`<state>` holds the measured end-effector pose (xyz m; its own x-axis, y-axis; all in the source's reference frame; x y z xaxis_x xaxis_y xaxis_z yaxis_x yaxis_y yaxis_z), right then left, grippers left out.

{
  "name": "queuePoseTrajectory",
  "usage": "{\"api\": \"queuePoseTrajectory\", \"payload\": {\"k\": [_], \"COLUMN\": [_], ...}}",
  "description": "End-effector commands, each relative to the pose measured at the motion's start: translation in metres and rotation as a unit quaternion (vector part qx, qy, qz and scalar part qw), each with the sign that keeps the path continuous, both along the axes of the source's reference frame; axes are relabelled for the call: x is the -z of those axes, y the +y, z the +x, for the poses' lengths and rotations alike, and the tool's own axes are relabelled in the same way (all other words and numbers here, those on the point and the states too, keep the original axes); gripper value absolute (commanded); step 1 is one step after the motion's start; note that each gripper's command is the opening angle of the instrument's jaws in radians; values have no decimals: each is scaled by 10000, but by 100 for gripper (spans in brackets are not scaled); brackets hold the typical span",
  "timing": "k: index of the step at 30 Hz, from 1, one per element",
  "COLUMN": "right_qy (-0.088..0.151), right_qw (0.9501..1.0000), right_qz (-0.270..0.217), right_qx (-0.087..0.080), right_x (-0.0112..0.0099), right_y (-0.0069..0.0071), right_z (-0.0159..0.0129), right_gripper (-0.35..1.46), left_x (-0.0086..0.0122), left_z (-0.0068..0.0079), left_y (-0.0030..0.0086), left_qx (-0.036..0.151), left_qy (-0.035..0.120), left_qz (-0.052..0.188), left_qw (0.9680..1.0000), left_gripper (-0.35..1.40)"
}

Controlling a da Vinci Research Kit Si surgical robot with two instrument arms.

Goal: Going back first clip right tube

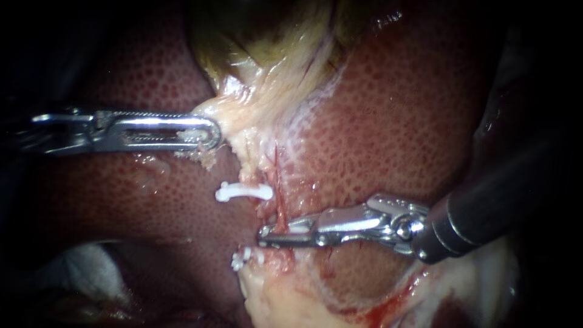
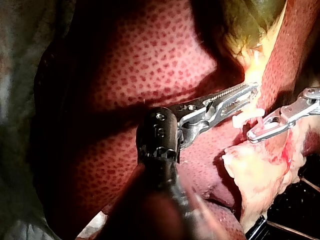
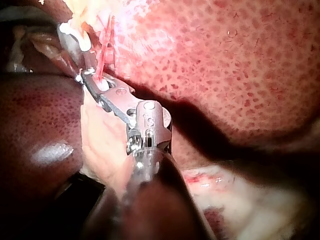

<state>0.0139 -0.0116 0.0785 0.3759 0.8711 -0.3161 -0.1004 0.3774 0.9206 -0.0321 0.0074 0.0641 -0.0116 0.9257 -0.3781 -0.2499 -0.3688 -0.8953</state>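
The left instrument [image 1: 212, 135] is bright polished metal, with jaws ridged along their inner faces. The right instrument [image 1: 265, 235] has the same mirror-like metal at its tip, and behind that a dark, smooth shaft with a dull sheen. The clip [image 1: 244, 192] and the lower clip [image 1: 242, 259] look like smooth white plastic. The liver [image 1: 413, 121] is wet, glossy and finely speckled. The gallbladder [image 1: 261, 54] is slick and stringy. A white patch [image 1: 85, 270] looks matt and cloth-like.
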Motion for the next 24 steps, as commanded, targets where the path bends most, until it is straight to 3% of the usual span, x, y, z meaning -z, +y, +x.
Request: {"api": "queuePoseTrajectory", "payload": {"k": [1, 7, 10, 12, 18, 24], "right_qy": [3, -28, 241, 206, 74, 111], "right_qw": [10000, 10000, 9949, 9942, 9876, 9844], "right_qz": [0, 53, -977, -1052, -1556, -1748], "right_qx": [3, -3, 108, 23, -198, -165], "right_x": [0, 1, 1, 2, 12, 28], "right_y": [0, -1, 2, 7, 27, 43], "right_z": [0, 1, 4, 8, 5, -23], "right_gripper": [-35, -35, 21, 40, 49, 49], "left_x": [0, 0, 0, -1, -1, -1], "left_z": [0, 0, 0, 0, 0, 0], "left_y": [0, 0, 0, 0, 0, 0], "left_qx": [-2, -2, -1, -1, -1, -2], "left_qy": [-3, -3, -2, -2, -1, -2], "left_qz": [1, 0, 0, -1, -2, -2], "left_qw": [10000, 10000, 10000, 10000, 10000, 10000], "left_gripper": [-35, -35, -35, -35, -35, -35]}}
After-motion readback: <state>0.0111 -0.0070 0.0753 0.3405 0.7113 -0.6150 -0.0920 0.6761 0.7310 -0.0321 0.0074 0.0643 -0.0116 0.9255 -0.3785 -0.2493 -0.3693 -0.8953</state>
